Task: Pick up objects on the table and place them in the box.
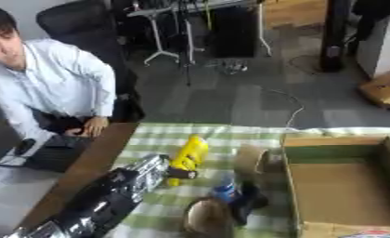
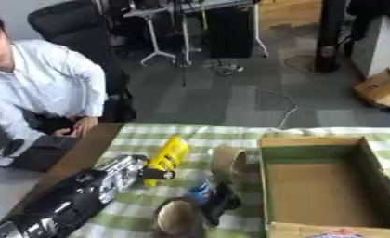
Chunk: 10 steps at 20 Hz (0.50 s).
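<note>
A yellow bottle (image 1: 190, 153) lies on the green checked tablecloth (image 1: 153, 139), left of the middle. My left arm comes in from the lower left, and my left hand (image 1: 182, 174) meets the bottle's lower end, where a dark finger or thumb crosses the yellow body. A brown tape roll (image 1: 251, 160) stands just right of the bottle. Below it lie a small blue and white thing (image 1: 224, 189), a black thing (image 1: 249, 201) and a round brown thing (image 1: 206, 216). The open cardboard box (image 1: 294, 186) sits at the right with nothing visible inside. My right hand does not show.
A person in a white shirt sits at the far left by a dark keyboard (image 1: 56, 153) on the brown table edge (image 1: 100, 153). Beyond the table are grey floor, a chair and stands.
</note>
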Motion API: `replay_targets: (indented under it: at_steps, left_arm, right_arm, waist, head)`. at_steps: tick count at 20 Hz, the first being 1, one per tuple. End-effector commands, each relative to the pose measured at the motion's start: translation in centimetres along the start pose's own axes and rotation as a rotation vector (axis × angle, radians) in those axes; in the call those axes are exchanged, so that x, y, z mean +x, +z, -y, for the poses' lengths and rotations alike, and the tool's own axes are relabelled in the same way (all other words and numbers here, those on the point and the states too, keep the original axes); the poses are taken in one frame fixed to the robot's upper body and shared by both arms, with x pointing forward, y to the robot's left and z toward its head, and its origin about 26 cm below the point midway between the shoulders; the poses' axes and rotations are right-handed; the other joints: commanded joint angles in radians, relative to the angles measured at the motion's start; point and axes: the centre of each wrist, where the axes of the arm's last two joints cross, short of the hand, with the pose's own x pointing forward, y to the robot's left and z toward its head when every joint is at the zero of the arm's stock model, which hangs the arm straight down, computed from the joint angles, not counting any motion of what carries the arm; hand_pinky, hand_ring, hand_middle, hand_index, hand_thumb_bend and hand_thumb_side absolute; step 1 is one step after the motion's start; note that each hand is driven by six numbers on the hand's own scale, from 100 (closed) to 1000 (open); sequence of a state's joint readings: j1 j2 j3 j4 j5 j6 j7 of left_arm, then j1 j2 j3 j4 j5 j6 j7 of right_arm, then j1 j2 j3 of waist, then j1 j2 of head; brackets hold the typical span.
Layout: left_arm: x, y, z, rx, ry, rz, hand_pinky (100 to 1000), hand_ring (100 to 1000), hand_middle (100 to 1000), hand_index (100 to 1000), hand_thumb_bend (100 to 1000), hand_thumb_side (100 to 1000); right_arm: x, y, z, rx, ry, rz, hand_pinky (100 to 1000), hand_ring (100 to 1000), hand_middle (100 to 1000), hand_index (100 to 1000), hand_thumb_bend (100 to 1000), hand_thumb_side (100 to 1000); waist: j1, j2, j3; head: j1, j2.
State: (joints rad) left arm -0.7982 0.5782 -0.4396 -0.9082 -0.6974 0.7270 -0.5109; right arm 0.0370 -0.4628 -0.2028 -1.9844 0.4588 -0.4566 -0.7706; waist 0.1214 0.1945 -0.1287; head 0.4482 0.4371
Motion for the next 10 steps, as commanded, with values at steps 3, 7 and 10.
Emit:
replay_targets:
  at_steps: [3,7,10]
  left_arm:
    - [-0.21,0.36,-1.68,0.003,0.021,-0.044,646,646,543,673,157,943]
    - [-0.01,0.55,-1.98,0.016,0.011,-0.044,646,612,485,606,100,922]
    - [0.03,0.64,-2.19,0.019,0.009,-0.049,647,580,422,542,100,892]
  right_arm:
    - [0.22,-0.56,0.24,-0.109,-0.074,0.103,860,968,874,899,100,1000]
    - [0.22,-0.56,0.25,-0.11,-0.073,0.1,860,968,873,899,100,1000]
    - [0.2,-0.58,0.3,-0.112,-0.071,0.1,862,969,873,900,100,1000]
  waist:
    - [-0.003,-0.017,0.003]
    - [0.0,-0.019,0.005]
    - [0.0,-0.021,0.006]
  head:
    - [0.001,-0.002]
    - [0.001,0.0]
    - [0.001,0.0]
